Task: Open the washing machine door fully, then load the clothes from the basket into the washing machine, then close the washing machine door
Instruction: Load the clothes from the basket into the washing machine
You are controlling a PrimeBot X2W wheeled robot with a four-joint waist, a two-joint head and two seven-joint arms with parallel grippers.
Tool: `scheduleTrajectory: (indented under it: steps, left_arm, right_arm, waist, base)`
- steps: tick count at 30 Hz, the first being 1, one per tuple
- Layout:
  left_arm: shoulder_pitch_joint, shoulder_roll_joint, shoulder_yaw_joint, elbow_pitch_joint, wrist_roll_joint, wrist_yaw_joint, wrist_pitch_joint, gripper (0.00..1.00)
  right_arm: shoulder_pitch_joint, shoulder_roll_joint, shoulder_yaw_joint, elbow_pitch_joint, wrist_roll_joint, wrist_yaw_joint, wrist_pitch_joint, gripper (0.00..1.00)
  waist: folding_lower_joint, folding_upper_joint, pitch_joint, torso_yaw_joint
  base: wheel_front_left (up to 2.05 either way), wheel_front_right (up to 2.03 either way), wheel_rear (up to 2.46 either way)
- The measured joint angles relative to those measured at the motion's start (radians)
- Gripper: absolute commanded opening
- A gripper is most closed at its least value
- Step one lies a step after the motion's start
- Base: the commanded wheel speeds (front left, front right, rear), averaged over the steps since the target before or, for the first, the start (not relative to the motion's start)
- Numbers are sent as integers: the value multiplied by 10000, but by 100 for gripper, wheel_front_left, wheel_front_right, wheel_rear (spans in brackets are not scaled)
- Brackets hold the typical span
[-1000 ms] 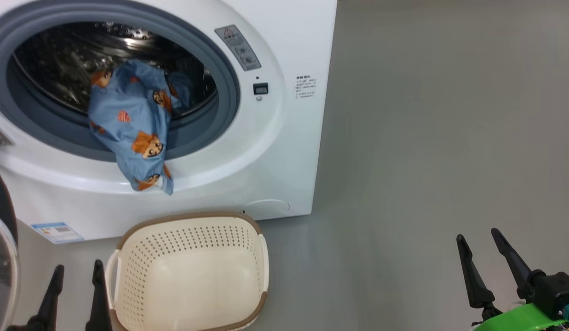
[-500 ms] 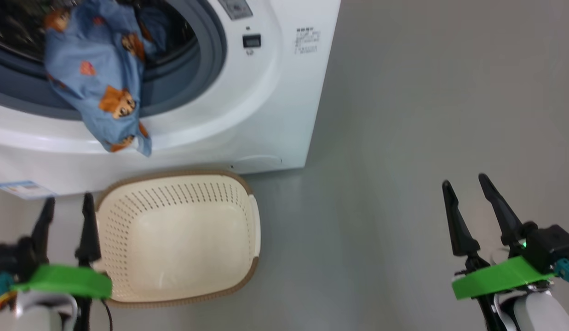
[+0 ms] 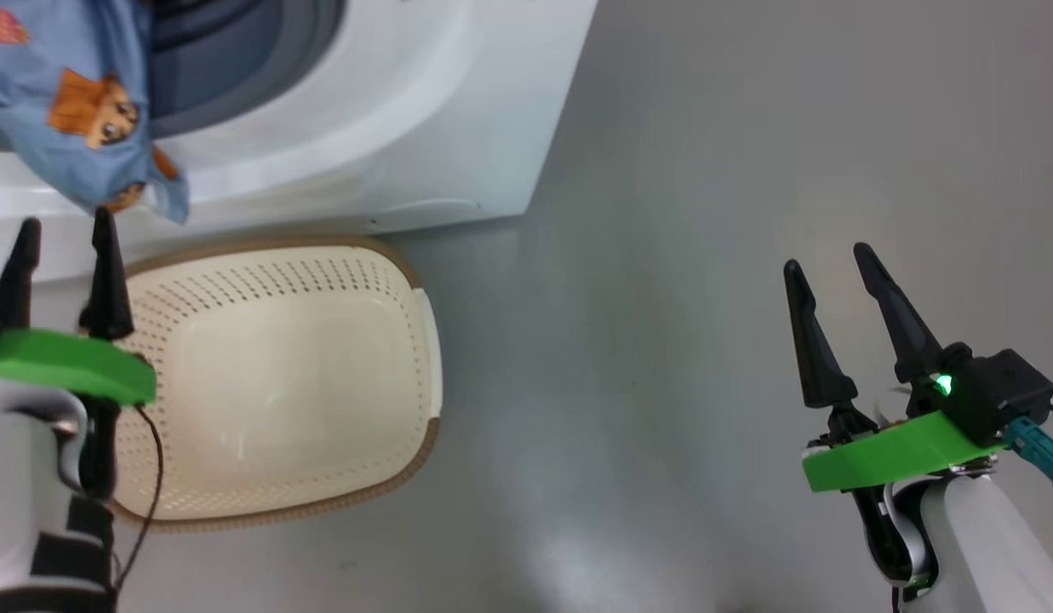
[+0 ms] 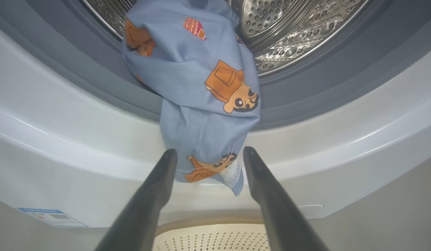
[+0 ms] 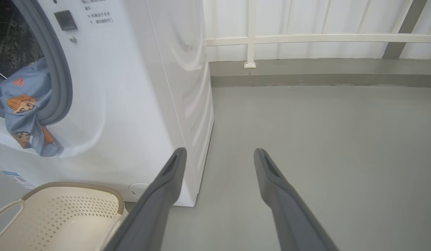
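**Nearly loaded: clothes spilling over the lip, left claw lining up**

Clothes (image 4: 201, 87) are lying half in the washing machine (image 3: 390, 111). The upper part is sitting in the steel drum (image 4: 288, 28), and the lower end is hanging out over the grey ring (image 4: 79, 69) and down the white front lip. The long axis is running from the drum outward and down toward the basket (image 3: 271, 243), which is sitting on the floor (image 3: 705, 170) against the machine's front edge and looking emptied.

Left claw (image 4: 210, 151) is hovering with fingers apart, gripping nothing. The dangling end is lying straight ahead, just beyond the tips and centred between them.

Right claw (image 3: 826, 260) is also spread and gripping nothing, hanging over bare floor well apart from the clothes, past the machine's right side.

Left arm is clearly the nearer one. Judging from this, the next move is calling for the left claw to catch or push the hanging end up and inward along that axis. Shutting the machine now would likely be trapping fabric.
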Motion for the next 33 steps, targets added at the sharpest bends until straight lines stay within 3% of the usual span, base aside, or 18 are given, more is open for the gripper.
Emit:
scheduleTrajectory:
  steps: [17,18,19,20,26,33]
  left_arm:
    - [-2182,1009,-662,1896,-951,-2,0,100]
    - [-2256,1064,-644,1908,-953,-2,0,83]
    - [-2278,1101,-639,1931,-955,-23,2,35]
    - [-2277,1101,-633,1933,-972,-44,0,0]
    - [-2233,988,-713,1714,-1035,-73,52,0]
    - [-1784,871,-196,201,-1003,-73,42,0]
  right_arm:
    - [-395,58,144,-92,-46,0,0,100]
    - [-397,61,146,-102,-63,0,0,100]
    - [-398,65,146,-111,-63,0,0,100]
    - [-399,77,144,-117,-65,0,0,100]
    - [-405,138,105,-127,-69,0,0,100]
    - [-429,234,56,-127,-69,0,0,100]
  waist:
    - [0,0,1133,-734]
    - [0,0,1159,-758]
    - [0,0,1184,-775]
    - [0,0,1205,-789]
    - [0,0,1212,-690]
    - [0,0,1130,-500]
  base:
    - [0,0,0]
    - [0,0,0]
    - [0,0,0]
    - [0,0,0]
    - [0,0,0]
    - [0,0,0]
